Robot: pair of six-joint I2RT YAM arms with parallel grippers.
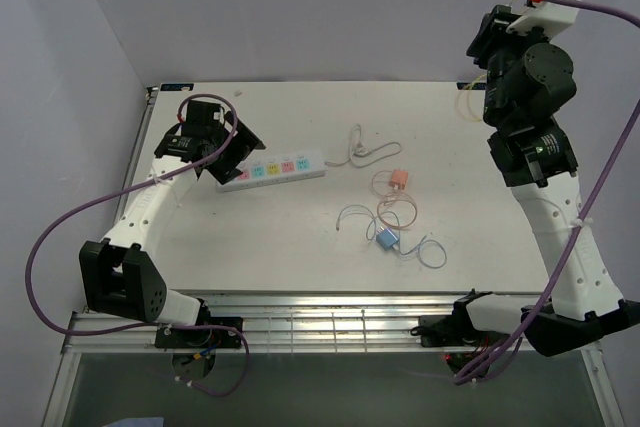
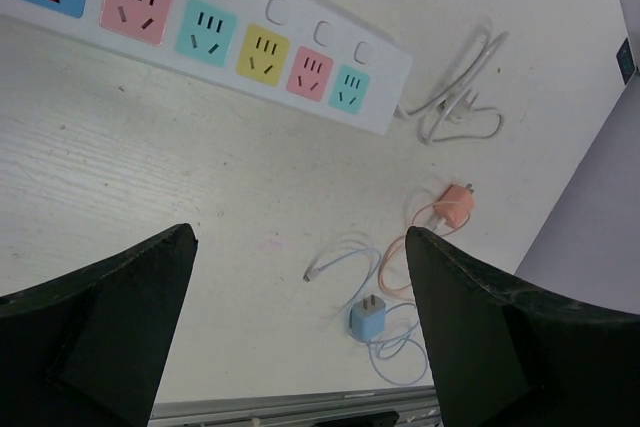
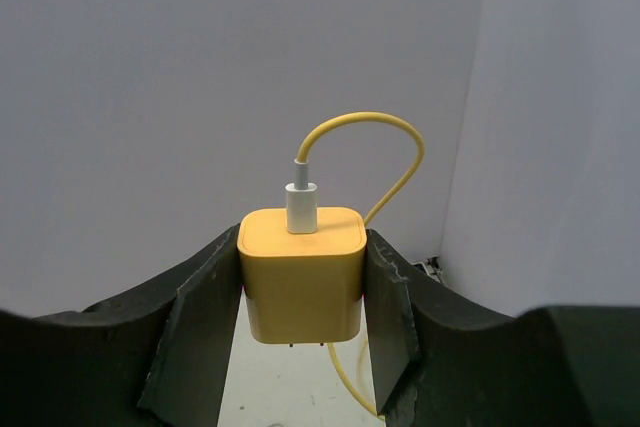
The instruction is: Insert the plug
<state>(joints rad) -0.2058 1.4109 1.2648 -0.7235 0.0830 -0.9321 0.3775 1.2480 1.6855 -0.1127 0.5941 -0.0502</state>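
Observation:
A white power strip (image 1: 272, 169) with coloured sockets lies on the table's left half; it also shows in the left wrist view (image 2: 240, 5). My left gripper (image 1: 226, 143) hovers at its left end, open and empty (image 2: 300, 287). My right gripper (image 1: 488, 35) is raised high at the back right. In the right wrist view it (image 3: 300, 292) is shut on a yellow plug (image 3: 300, 272). The plug's prongs point down and a yellow cable (image 3: 385, 147) loops from a white connector on top.
An orange plug (image 1: 398, 180) and a blue plug (image 1: 387, 238) lie with thin looped cables mid-table; both show in the left wrist view, orange (image 2: 455, 209) and blue (image 2: 366, 318). The strip's white cord (image 1: 360, 150) is coiled right of it. A metal rail (image 1: 320, 322) runs along the near edge.

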